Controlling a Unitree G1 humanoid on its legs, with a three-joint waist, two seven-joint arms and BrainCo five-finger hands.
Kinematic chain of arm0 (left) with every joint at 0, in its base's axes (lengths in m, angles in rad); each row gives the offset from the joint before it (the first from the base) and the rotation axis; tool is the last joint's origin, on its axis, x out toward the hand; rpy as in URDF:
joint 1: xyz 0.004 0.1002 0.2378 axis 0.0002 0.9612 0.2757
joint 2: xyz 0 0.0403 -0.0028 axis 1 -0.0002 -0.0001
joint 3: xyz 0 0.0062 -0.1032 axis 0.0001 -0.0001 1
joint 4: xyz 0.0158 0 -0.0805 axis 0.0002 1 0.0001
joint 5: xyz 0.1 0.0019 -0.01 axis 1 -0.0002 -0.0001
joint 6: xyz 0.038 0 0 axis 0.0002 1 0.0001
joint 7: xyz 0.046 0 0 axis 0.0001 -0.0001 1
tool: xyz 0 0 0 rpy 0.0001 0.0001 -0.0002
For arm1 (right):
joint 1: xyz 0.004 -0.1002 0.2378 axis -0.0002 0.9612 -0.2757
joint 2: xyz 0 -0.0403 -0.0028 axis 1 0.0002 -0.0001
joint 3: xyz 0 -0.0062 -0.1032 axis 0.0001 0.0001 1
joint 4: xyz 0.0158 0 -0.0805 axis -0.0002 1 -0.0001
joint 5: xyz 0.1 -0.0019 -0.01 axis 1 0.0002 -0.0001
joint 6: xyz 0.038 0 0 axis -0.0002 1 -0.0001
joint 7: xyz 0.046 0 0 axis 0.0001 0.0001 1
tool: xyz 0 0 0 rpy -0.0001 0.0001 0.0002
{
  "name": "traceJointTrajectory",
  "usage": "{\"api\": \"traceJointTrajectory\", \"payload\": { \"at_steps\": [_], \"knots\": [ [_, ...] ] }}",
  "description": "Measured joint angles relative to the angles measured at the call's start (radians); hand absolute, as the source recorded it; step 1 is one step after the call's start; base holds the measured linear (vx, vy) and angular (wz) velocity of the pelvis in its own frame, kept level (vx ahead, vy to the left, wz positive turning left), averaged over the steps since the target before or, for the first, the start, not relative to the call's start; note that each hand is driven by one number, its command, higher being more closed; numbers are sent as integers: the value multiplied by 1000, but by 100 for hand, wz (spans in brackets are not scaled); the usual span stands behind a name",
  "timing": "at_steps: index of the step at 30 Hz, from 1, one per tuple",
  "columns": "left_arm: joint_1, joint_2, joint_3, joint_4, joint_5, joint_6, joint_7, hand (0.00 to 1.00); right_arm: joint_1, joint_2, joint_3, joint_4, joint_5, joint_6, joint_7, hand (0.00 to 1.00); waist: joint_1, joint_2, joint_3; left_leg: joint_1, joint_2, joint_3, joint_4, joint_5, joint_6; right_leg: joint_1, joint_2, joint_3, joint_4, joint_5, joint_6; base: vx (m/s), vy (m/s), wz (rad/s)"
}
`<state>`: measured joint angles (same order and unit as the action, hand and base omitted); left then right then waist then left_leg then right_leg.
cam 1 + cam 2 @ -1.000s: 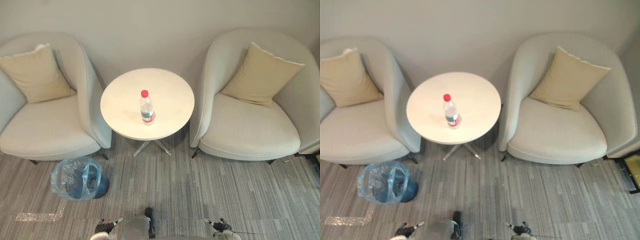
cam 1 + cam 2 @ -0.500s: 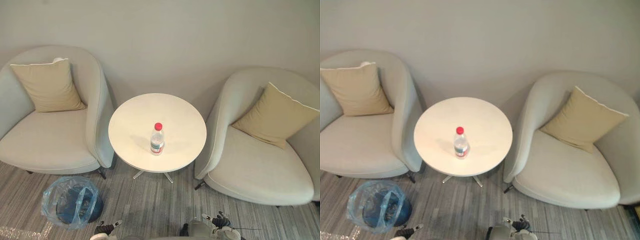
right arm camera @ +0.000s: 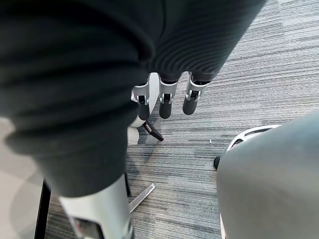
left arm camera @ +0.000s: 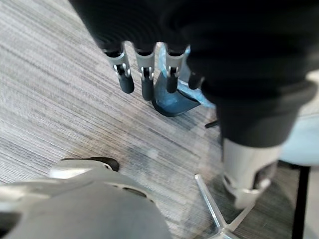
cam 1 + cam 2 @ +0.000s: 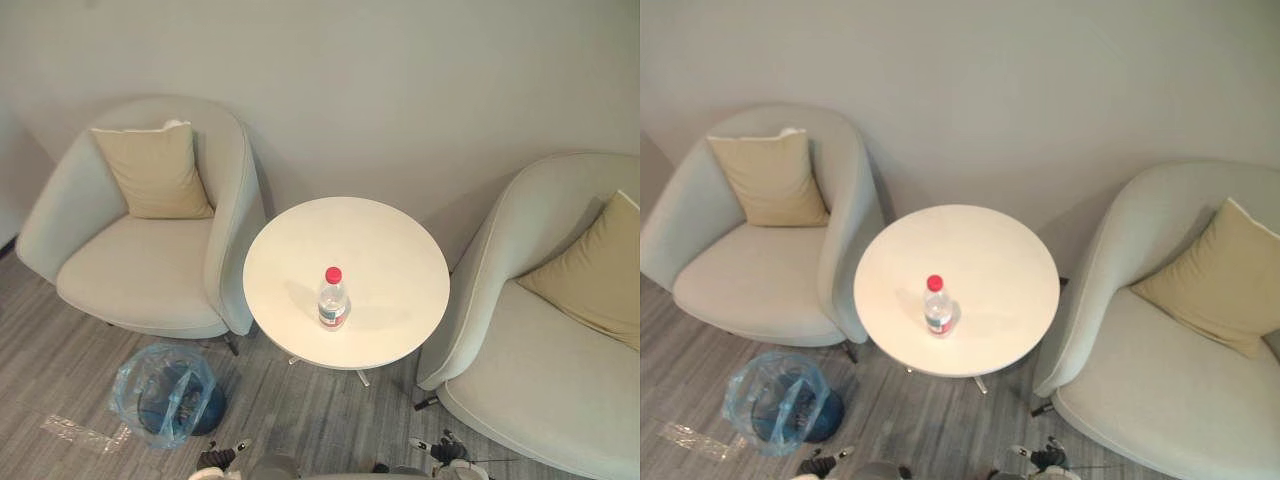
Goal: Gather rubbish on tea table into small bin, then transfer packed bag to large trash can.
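Bottle (image 5: 333, 300): stands unbinned near tea table (image 5: 400, 250) middle
Small bin (image 5: 200, 405): sits bagged on floor (image 5: 330, 420)
Left hand (image 4: 146, 82), right hand (image 3: 165, 102): hang straight-fingered, empty

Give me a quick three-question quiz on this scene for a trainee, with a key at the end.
1. What colour is the cap of the bottle on the table?
2. True or false: the bottle lies on its side.
3. The bin stands: A) on the table; B) on the floor by the left chair; C) on the right chair.

Key: 1. Red. 2. False, it stands upright. 3. B.
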<state>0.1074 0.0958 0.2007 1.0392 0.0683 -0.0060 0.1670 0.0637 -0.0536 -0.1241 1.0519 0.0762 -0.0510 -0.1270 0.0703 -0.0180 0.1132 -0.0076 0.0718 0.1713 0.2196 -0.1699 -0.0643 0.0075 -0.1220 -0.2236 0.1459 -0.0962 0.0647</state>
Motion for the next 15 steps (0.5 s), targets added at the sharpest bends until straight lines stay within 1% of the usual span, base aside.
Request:
{"api": "traceJointTrajectory", "payload": {
  "at_steps": [1,2,4,8,10,12,13,15],
  "knots": [
    [-3,3,-4,1,2,0,0,0,0,3,1,1,-2,0,0,0,1,-7,3,9,-6,9,-5,2,2,8,-3,7,-12,7,3,105,139,-14],
    [-9,7,-4,6,10,1,1,0,0,5,9,1,-10,0,-1,0,2,-4,11,19,-18,10,-6,2,3,24,-9,18,-35,15,10,88,120,-19],
    [-19,11,-18,25,24,3,1,0,-2,3,30,-7,-39,-3,-2,0,1,-12,6,33,-36,14,-17,2,4,34,-22,25,-58,24,21,63,108,-16],
    [-28,22,-62,37,34,1,1,0,-6,-4,76,-30,-51,-13,-8,0,-5,-9,6,44,-50,11,-44,7,13,50,-21,27,-102,42,21,42,40,-1],
    [-30,31,-98,39,42,0,2,0,22,-11,132,-127,-86,-18,-10,0,-6,-8,6,44,-50,2,-44,8,15,62,-14,28,-127,51,18,11,-14,-2],
    [-32,36,-123,43,48,-1,2,0,53,-26,159,-216,-122,-22,-10,0,-7,-7,5,42,-52,-16,-44,15,25,64,-12,32,-141,58,12,3,-32,-8],
    [-33,40,-147,49,49,-2,3,0,82,-53,180,-316,-157,-29,-10,0,-8,-3,2,38,-55,-35,-44,18,28,65,-11,37,-153,65,11,3,-31,-10],
    [-32,43,-166,58,55,-3,3,0,118,-94,193,-433,-206,-42,-10,0,-12,3,-3,35,-55,-48,-44,18,29,64,-9,38,-159,69,12,-1,-23,-3]
  ]
}}
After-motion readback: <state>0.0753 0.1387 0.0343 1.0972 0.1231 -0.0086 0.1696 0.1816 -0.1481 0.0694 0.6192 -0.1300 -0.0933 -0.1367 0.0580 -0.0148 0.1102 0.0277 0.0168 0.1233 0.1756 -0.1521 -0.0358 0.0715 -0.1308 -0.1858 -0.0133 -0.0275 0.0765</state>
